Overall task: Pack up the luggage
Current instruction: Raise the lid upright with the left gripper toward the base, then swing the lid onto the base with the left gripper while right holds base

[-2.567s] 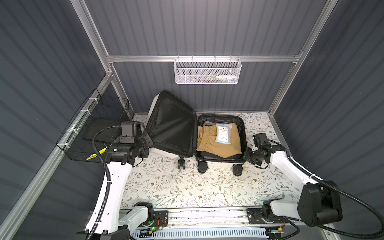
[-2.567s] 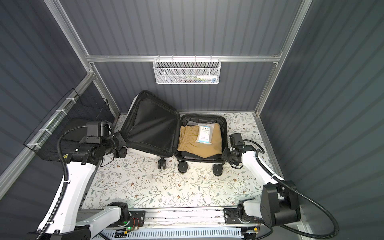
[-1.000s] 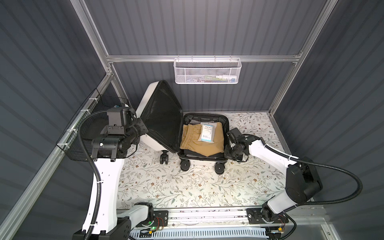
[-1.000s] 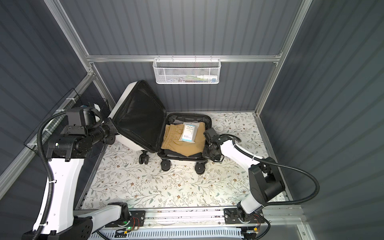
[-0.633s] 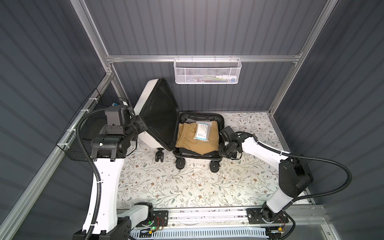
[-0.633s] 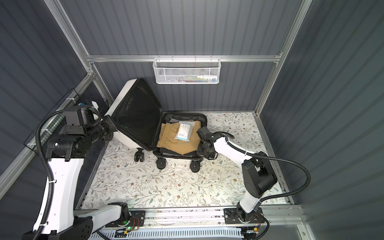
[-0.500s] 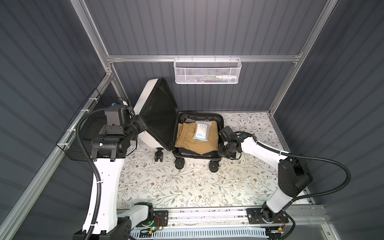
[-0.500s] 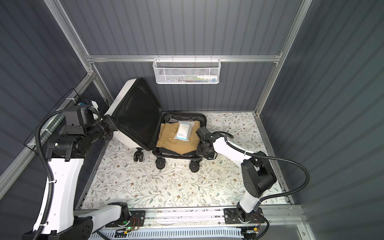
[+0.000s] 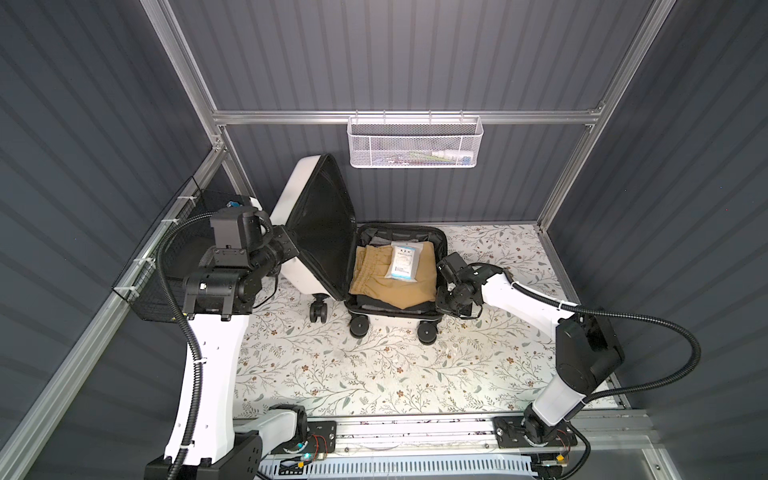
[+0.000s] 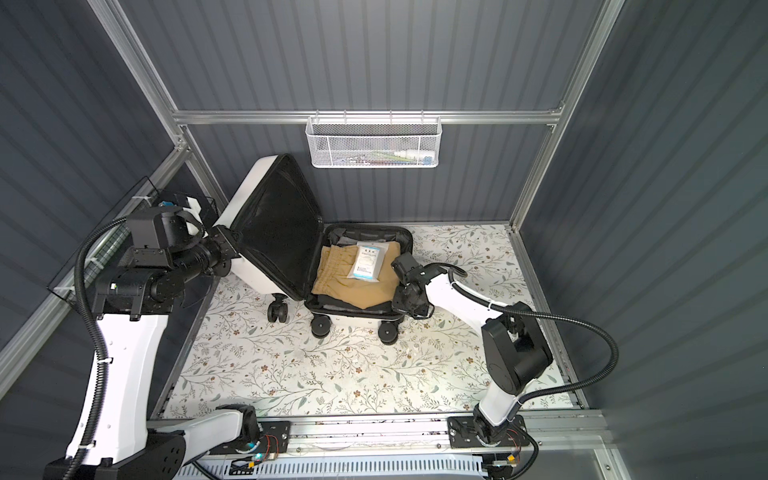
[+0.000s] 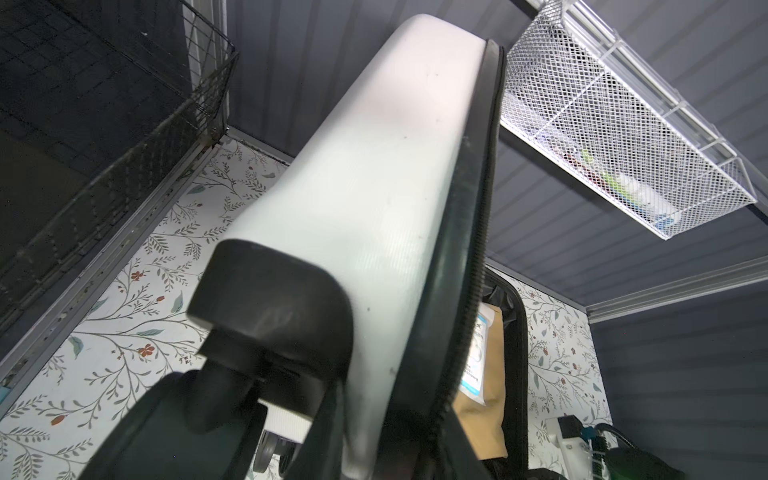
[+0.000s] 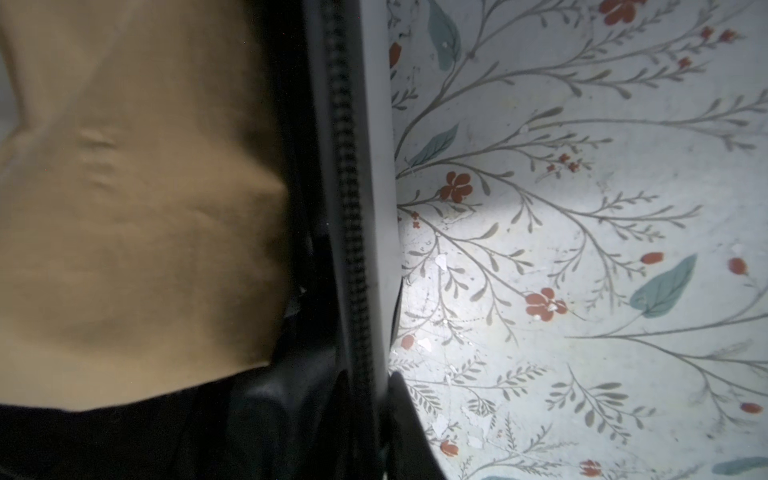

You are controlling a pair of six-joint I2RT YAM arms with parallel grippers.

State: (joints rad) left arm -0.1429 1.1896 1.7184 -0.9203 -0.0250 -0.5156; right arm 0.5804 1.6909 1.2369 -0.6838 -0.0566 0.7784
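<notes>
Left gripper [image 9: 292, 246] is clamping the luggage [image 9: 296, 195] lid's edge, holding it tilted up. Right gripper [image 9: 441, 291] is pinching the base rim, with the cloth [image 9: 374, 284] just beside it.

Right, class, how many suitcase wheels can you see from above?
3. One wheel under the raised lid; two more, and, at the packed half's near end. A fourth may be hidden.

No legible text anywhere; print on the white packet [image 9: 402, 261] too small
</notes>
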